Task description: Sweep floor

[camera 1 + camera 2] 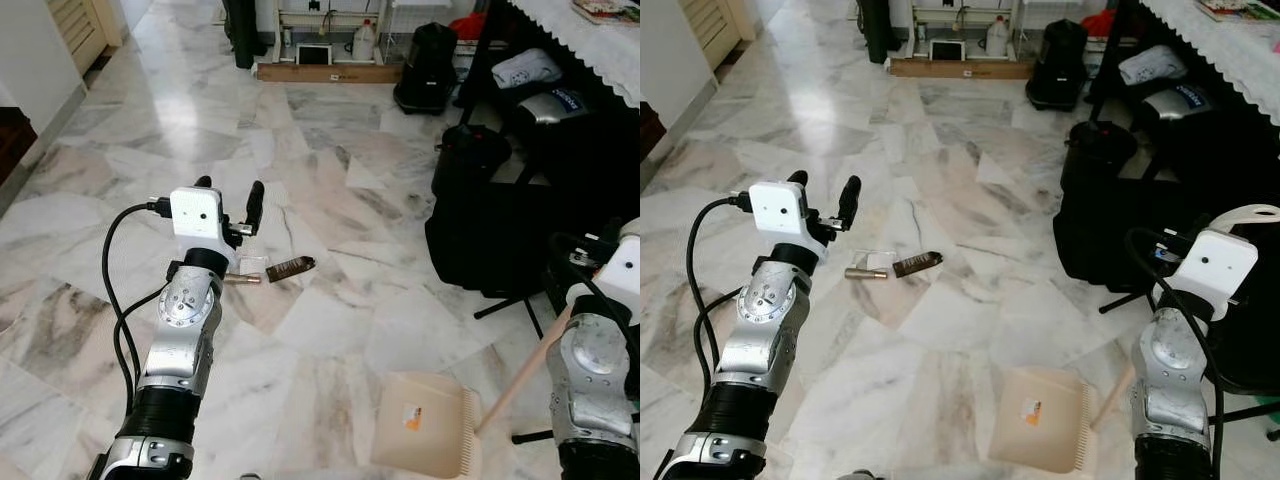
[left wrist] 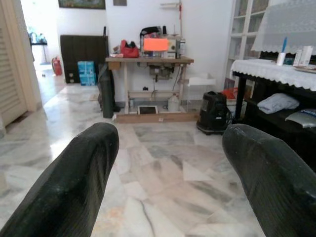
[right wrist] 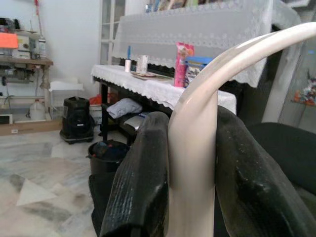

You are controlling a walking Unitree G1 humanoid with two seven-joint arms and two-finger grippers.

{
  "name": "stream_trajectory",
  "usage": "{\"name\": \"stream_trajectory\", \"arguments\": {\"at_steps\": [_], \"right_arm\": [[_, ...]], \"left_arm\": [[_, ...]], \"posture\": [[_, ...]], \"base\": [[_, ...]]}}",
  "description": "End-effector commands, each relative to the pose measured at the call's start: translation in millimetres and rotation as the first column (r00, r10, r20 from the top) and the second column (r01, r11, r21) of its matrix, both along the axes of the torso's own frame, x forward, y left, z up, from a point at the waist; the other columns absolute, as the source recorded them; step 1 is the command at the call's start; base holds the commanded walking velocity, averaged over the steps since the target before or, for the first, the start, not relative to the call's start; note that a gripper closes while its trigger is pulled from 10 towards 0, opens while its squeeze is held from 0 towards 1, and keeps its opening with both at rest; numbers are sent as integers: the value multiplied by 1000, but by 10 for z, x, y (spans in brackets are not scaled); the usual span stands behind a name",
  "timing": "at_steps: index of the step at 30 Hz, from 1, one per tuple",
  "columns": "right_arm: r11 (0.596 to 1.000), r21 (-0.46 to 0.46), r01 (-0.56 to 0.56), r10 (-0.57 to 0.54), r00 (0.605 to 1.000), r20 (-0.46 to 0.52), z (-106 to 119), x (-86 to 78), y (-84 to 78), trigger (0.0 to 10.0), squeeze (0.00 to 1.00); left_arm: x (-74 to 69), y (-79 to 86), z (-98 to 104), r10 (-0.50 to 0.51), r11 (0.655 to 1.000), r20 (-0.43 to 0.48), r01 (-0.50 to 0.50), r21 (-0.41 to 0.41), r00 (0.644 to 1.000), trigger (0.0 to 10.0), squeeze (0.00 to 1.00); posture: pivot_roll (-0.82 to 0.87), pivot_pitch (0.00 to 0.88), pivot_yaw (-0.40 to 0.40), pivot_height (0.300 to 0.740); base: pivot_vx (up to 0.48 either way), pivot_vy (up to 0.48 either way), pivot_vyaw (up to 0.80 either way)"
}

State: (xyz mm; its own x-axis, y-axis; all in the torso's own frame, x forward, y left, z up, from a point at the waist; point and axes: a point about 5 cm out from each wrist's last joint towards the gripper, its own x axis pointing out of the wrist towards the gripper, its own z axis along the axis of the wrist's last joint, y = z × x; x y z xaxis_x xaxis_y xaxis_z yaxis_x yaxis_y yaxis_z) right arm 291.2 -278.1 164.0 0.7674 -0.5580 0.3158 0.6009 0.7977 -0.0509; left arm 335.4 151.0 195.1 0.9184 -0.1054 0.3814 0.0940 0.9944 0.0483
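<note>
My left gripper (image 1: 230, 190) is raised over the marble floor (image 1: 330, 180), open with nothing between its fingers (image 2: 84, 182). Just beyond and below it lies litter: a brown wrapper (image 1: 290, 267), a gold tube (image 1: 243, 279) and a scrap of clear plastic (image 1: 250, 263). My right gripper (image 3: 190, 123) is shut on the curved cream handle (image 1: 1252, 214) of a long-handled dustpan. The handle runs down as a cream stick (image 1: 520, 375) to the beige pan (image 1: 425, 435), which rests on the floor at the lower right, to the right of the litter.
Black bags (image 1: 480, 240) and a black bin (image 1: 468, 150) crowd the right side under a table with a lace cloth (image 1: 590, 40). Black chair legs (image 1: 510, 305) reach out near the pan. At the far end stand a wooden plank (image 1: 328, 72) and a sewing table (image 2: 148, 60).
</note>
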Motion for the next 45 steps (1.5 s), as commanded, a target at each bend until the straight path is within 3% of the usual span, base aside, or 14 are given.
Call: {"name": "stream_trajectory", "arguments": {"at_steps": [1, 12, 19, 30, 38, 45], "right_arm": [[1000, -15, 17, -17, 1000, 16, 36, -19, -58, 10000, 0], [996, -50, 73, -74, 997, -21, -89, -123, -166, 10000, 0], [978, -98, 184, -190, 980, -54, -222, -279, -320, 10000, 0], [961, -25, 274, -274, 946, -173, -705, -539, -405, 10000, 0], [951, -51, 304, -305, 911, -277, -1066, -780, -440, 10000, 0], [955, -59, 292, -297, 915, -273, -1074, -812, -535, 10000, 0]], "left_arm": [[6, -10, -10, 2, 1000, -11, -2, 2, 1000, 10000, 0], [5, -30, -7, -15, 1000, -12, 15, 7, 1000, 10000, 0], [1, -46, -8, -28, 1000, -15, 28, 10, 1000, 10000, 0], [-7, -110, 1, -77, 997, -18, 77, 13, 997, 10000, 0], [-21, -182, 3, -116, 993, -25, 117, 10, 993, 10000, 0], [-22, -186, 0, -128, 992, -30, 129, 10, 991, 10000, 0]], "posture": [[49, 137, -59, 740], [48, 139, -49, 740], [48, 144, -44, 740], [50, 150, -27, 740], [67, 152, -20, 740], [61, 154, -12, 740]], "base": [[0, 0, 0], [0, 0, 0], [0, 0, 0], [0, 0, 0], [0, 0, 0], [0, 0, 0]]}}
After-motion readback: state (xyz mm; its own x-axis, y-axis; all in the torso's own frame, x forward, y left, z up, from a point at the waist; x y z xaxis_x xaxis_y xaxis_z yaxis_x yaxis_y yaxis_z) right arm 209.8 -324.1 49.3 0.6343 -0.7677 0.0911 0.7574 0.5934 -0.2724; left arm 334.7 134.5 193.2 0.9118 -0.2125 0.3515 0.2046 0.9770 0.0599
